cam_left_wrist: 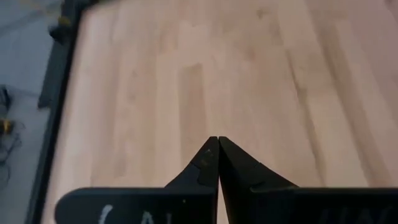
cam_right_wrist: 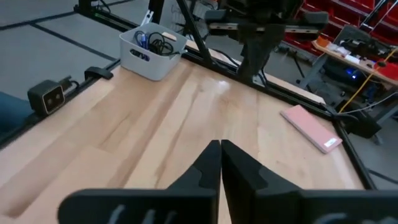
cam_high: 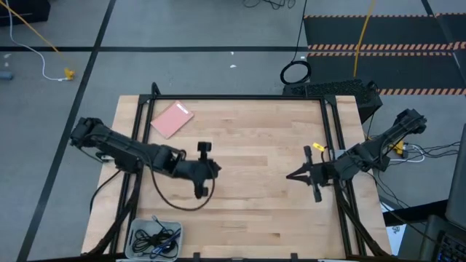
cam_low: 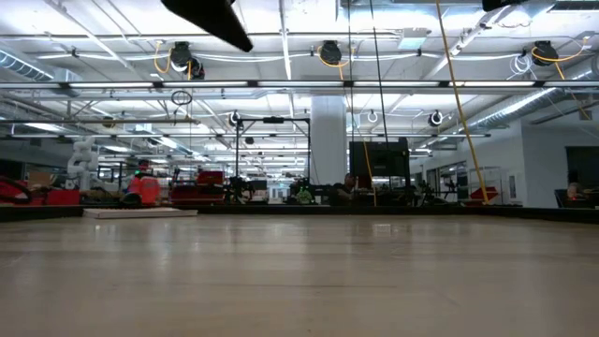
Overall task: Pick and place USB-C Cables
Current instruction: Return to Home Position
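The USB-C cables (cam_high: 155, 238) lie tangled in a white bin at the table's near left corner. The right wrist view shows black and blue ones (cam_right_wrist: 152, 42) inside it. My left gripper (cam_high: 218, 169) is shut, holds nothing, and hovers over the table's middle left, well above the wood (cam_left_wrist: 216, 140). My right gripper (cam_high: 290, 175) is also shut and bare (cam_right_wrist: 220, 144). It sits at the middle right and points toward the left arm.
A pink flat card (cam_high: 172, 118) lies near the far left corner and also shows in the right wrist view (cam_right_wrist: 311, 127). The white bin (cam_right_wrist: 142, 62) stands at the near left corner. A black cord (cam_high: 175, 204) loops below the left arm. Dark frame rails (cam_high: 331, 131) run along the table's sides.
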`<state>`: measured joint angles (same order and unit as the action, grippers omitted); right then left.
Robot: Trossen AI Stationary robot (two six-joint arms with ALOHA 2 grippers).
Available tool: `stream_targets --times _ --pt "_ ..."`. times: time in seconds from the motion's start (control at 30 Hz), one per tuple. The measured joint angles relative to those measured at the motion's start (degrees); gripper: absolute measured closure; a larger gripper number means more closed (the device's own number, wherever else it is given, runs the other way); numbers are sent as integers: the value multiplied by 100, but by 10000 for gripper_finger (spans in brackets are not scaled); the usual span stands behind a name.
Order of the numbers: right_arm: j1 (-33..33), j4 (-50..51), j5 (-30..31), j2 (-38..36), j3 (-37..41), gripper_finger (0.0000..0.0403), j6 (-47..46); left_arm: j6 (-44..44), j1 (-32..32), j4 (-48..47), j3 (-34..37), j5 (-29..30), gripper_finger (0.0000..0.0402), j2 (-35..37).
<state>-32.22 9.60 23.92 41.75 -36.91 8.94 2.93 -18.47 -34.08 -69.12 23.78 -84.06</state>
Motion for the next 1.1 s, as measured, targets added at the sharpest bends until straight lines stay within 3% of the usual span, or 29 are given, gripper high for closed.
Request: stream_targets --times 0.3,0.5,0.73,1.1 --pt "2 477 -2 -389 0 401 90 904 734 2688 1716 -925 389 1093" --pt "48 726 32 -402 0 402 196 852 774 3458 2707 -939 395 1998" --pt "555 372 -27 -417 272 403 448 596 749 4006 3731 -943 394 2880" --pt "1375 -1025 -1066 -533 1367 403 848 702 748 5057 4903 -940 382 3795"
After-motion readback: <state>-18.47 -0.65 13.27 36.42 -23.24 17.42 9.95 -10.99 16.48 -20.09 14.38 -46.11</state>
